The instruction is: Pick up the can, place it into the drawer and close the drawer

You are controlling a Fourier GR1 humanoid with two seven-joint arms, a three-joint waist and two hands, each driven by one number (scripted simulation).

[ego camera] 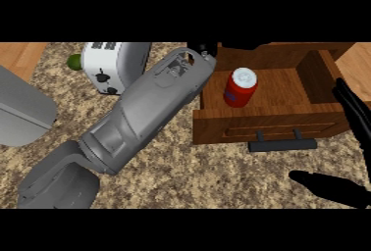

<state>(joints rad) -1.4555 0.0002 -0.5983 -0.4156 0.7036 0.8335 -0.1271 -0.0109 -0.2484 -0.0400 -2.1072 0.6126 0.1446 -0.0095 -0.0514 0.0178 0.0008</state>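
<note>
The red can [240, 87] with its white top stands upright inside the open wooden drawer [261, 128], toward the left half of the compartment, resting on the drawer floor and apart from both side walls. The drawer is pulled out over the speckled counter [188, 171], its dark handle [282, 143] facing me.

My left forearm [145, 117] runs diagonally from the lower left up to the drawer's far left corner. My left hand [203, 49] shows there only as a small dark patch at the wrist, cut off by the upper edge; I cannot tell how its fingers stand. It is not touching the can.

My right hand [353, 115] sits at the right edge, just beside the drawer's right front corner, fingers straight and spread, thumb [330, 188] low in the view, holding nothing.

A white toaster [112, 63] stands left of the forearm, a green object [74, 61] just left of it. A grey rounded object [22, 115] lies at the left edge.
</note>
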